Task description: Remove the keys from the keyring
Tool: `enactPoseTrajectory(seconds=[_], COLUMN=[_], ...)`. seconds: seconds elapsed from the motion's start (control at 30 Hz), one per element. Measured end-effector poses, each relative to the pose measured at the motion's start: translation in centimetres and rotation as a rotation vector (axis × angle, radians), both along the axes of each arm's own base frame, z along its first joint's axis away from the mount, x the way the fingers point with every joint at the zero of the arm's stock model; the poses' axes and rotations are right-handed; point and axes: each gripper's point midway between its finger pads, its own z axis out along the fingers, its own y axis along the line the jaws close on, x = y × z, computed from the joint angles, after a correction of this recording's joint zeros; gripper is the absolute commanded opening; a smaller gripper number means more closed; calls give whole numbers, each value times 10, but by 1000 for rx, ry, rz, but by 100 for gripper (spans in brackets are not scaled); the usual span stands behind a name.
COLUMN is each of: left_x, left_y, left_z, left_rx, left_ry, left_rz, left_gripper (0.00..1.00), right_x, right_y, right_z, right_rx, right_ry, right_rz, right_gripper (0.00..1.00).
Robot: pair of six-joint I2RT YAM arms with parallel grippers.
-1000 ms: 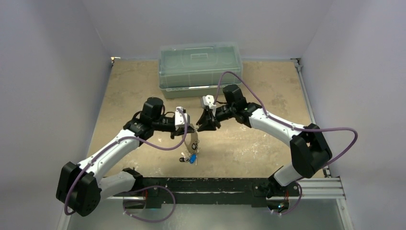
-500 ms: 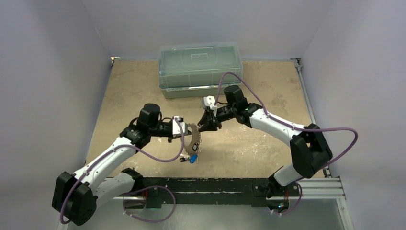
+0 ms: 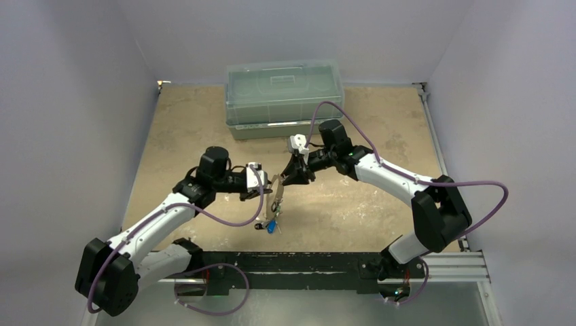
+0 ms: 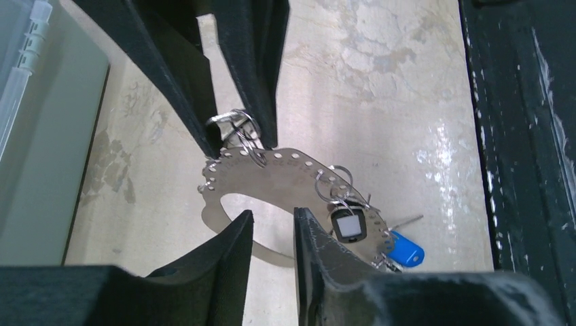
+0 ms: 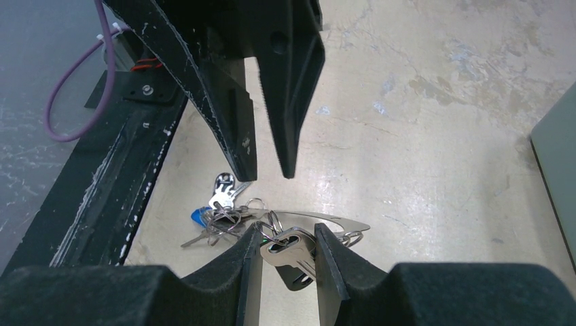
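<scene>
The keyring (image 4: 272,173) is a flat grey metal crescent with a row of holes, carrying small split rings. My right gripper (image 5: 288,238) is shut on a silver key (image 5: 291,250) that hangs from one end of the keyring; it also shows in the top view (image 3: 289,178). The other keys (image 3: 270,224) cluster at the far end: a blue-headed key (image 4: 404,250), a black-headed key (image 4: 348,225) and a silver key (image 5: 224,187). My left gripper (image 4: 273,221) stands just short of the keyring's inner edge, jaws a narrow gap apart and empty; it also shows in the top view (image 3: 267,180).
A clear greenish lidded box (image 3: 284,98) stands at the back of the table. A black rail (image 3: 326,261) runs along the near edge, close to the key cluster. Grey walls close in both sides.
The keyring has turned slightly under the top camera. My left gripper has shifted slightly and no longer grips the keyring. My right gripper has stayed put on its key.
</scene>
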Motion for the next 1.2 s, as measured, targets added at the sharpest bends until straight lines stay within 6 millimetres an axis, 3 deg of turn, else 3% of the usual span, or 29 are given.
enactPoseTrajectory(seconds=[0.27,0.57,0.7,0.87,1.2], left_x=[13,10,9,10,6], left_y=[-14,-31,-35,-38,-34], left_z=[6,8,9,8,7], left_rx=[-72,-113,-123,-131,-55], left_ry=[60,96,101,108,80], left_rz=[40,10,0,2,-45], left_gripper=[35,34,27,0,0], right_x=[-1,-1,-1,0,-3], right_y=[0,0,0,0,-2], right_z=[-1,-1,-1,-1,-2], right_rx=[-3,-3,-3,-2,1], right_ry=[4,4,4,-2,-25], right_rz=[0,0,1,3,29], right_gripper=[0,0,0,0,0])
